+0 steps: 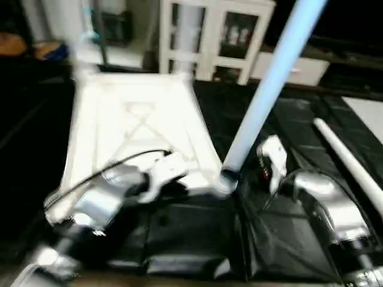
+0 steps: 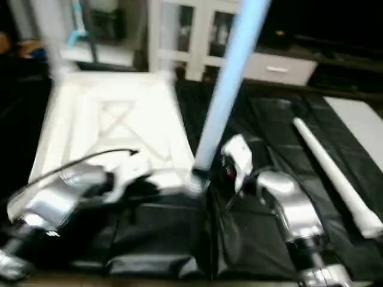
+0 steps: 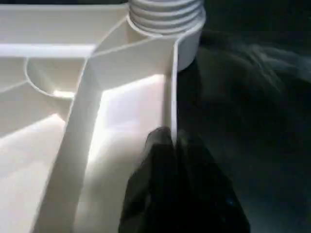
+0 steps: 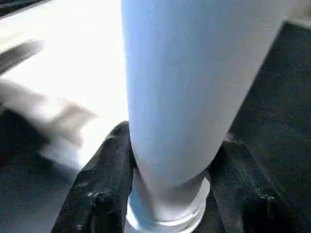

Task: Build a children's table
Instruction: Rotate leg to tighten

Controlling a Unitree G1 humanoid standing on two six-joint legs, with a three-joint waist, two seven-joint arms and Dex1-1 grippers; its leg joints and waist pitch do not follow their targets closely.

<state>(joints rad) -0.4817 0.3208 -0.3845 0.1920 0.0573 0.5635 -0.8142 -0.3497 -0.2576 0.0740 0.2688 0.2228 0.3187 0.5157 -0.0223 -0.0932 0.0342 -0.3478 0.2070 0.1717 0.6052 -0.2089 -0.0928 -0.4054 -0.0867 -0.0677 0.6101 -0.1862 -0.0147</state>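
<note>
Nearest, the left gripper [image 3: 177, 141] is pinched tight on the top's [image 1: 134, 128] near edge wall, around 7 o'clock. The right gripper [image 4: 170, 189] has both fingers [image 4: 104, 189] clamped around a leg [image 1: 269, 89] standing in the corner socket [image 1: 226, 179], leaning toward 1 o'clock. A second leg [image 1: 350, 164] lies flat at 3 o'clock, running near to far.

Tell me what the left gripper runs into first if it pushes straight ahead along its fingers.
Probably the corner socket with the leg's threaded end in it. The left gripper is shut on the side wall of the table top, and that wall leads straight to the socket; depth is uncertain.
</note>
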